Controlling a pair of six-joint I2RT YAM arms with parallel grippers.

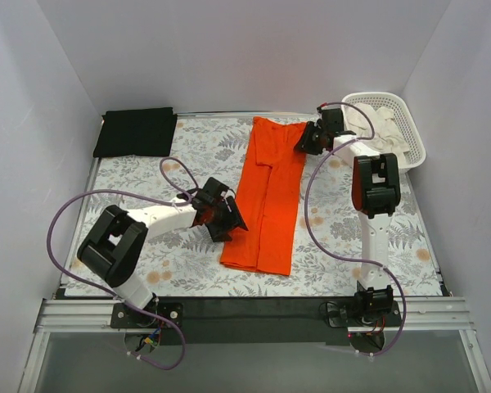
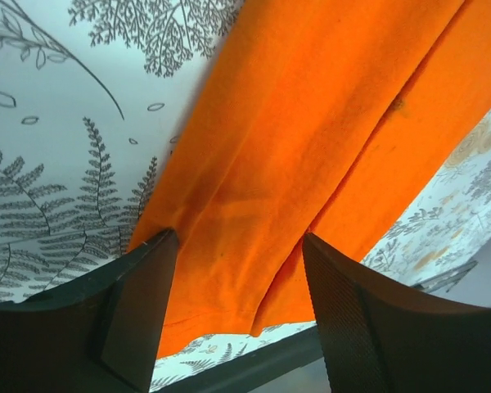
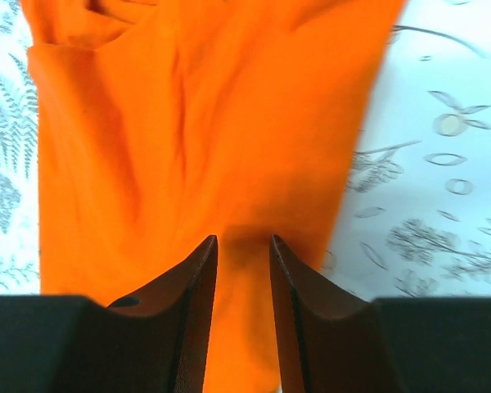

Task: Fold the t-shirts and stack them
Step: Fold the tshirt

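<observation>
left hand (image 1: 231, 214): wide, at orange shirt (image 1: 266, 196) left edge
right hand (image 1: 304, 141): narrow, far right edge; cannot tell if gripping
orange shirt: long strip, mid worktop (image 1: 147, 254)
black shirt (image 1: 136, 132): folded, far-left corner

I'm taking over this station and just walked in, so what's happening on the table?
Both arms are working on the orange t-shirt, which lies as a long folded strip down the middle of the floral tablecloth. The left claw is open over its near left edge. The right claw, fingers narrowly parted, is low over its far right edge. Neither is lifting the cloth. The black t-shirt sits folded at the far left corner, so stacking is not yet done.
</observation>
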